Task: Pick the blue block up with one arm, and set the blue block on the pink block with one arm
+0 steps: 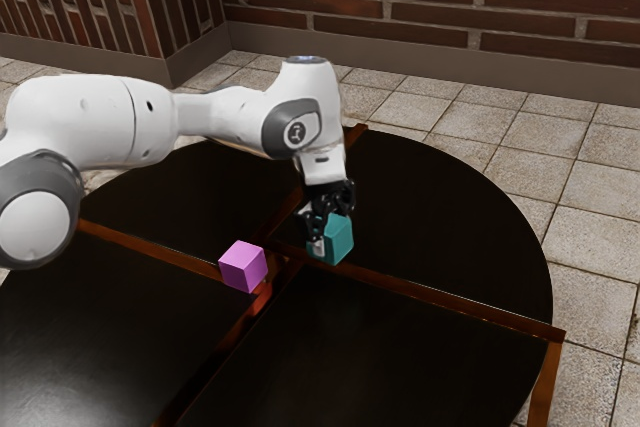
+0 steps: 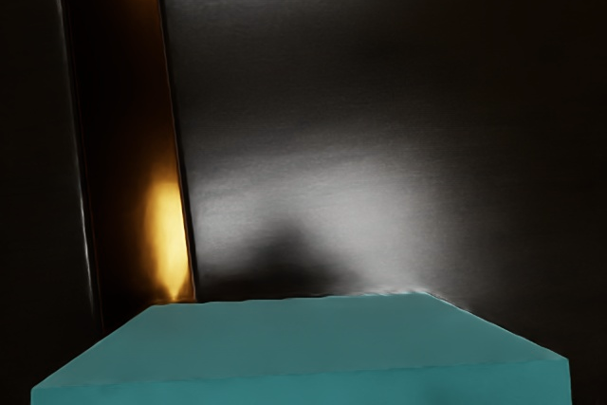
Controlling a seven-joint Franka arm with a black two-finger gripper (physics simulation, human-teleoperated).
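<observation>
Being clamped from two sides by the narrowed fingers of the gripper (image 1: 322,235), the blue block (image 1: 338,239) is being held near the middle of the table (image 1: 460,217), well in from its round edge and just beside the crossing of the wooden strips (image 1: 440,297). The pink block (image 1: 243,265) is being carried by the table nearby, apart from it, toward the exterior view's left. Whether the blue block is being kept clear of the surface cannot be told.
</observation>
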